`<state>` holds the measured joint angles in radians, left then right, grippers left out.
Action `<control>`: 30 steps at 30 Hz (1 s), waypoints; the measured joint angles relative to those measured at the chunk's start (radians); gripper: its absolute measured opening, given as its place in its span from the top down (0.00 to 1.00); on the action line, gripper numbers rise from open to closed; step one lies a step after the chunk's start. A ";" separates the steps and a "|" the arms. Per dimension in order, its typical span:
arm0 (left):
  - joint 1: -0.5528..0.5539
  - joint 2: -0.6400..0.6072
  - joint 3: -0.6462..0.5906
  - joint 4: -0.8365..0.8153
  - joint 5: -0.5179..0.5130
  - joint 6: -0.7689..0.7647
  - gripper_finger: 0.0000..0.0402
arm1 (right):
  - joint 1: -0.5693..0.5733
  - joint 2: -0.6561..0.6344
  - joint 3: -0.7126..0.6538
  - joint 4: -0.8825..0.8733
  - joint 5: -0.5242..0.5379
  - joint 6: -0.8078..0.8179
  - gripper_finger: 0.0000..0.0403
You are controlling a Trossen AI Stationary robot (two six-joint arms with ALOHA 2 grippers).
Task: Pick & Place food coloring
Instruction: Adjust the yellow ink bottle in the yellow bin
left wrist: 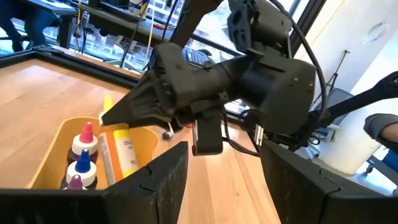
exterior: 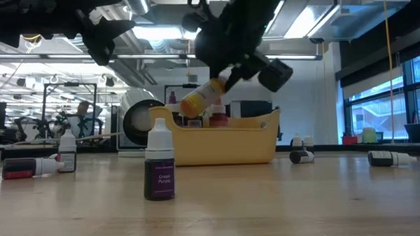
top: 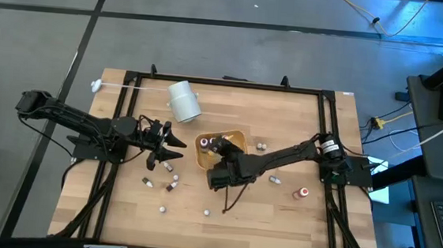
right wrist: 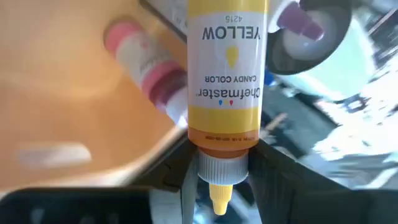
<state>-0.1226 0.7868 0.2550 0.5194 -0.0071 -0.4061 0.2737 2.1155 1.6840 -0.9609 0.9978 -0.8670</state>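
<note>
The orange tray (top: 236,133) sits at mid-table with a few small bottles (left wrist: 82,155) standing in it. My right gripper (top: 218,146) hangs over the tray, shut on a yellow food coloring bottle (exterior: 199,97) labelled "YELLOW" (right wrist: 227,68). My left gripper (top: 176,150) is open just left of the tray and touches nothing; its fingers (left wrist: 168,177) frame the scene. Other small bottles lie or stand scattered on the wood, among them a purple one (exterior: 159,162) upright near the table's front and a red-capped one (top: 301,194). My right gripper pinches the yellow bottle at its white cap and neck (right wrist: 221,165), one finger (right wrist: 177,171) on either side, with the yellow nozzle (right wrist: 219,199) pointing back between them. The bottle is tilted, its base (exterior: 187,105) lowest, above the tray's inside. Whether the base touches anything there, I cannot tell.
A large white cylinder (top: 183,103) lies on its side behind the tray's left end. Loose bottles dot the table in front of the tray (top: 170,187) and to its right (top: 277,178). A black frame (top: 225,83) runs around the table's edges.
</note>
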 joint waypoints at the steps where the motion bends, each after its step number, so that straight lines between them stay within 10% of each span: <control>1: 0.000 0.000 0.000 0.000 0.000 0.000 0.51 | 0.005 0.000 0.000 0.000 0.012 -0.049 0.70; 14: 0.000 0.000 0.000 0.000 0.000 0.000 0.51 | 0.020 0.000 -0.026 0.222 0.020 -0.648 0.68; 30: 0.000 0.000 0.000 0.000 0.000 0.000 0.51 | 0.005 0.000 -0.027 0.357 -0.113 -0.779 0.63</control>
<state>-0.1225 0.7868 0.2550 0.5190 -0.0071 -0.4063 0.2786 2.1155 1.6573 -0.6039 0.8849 -1.6455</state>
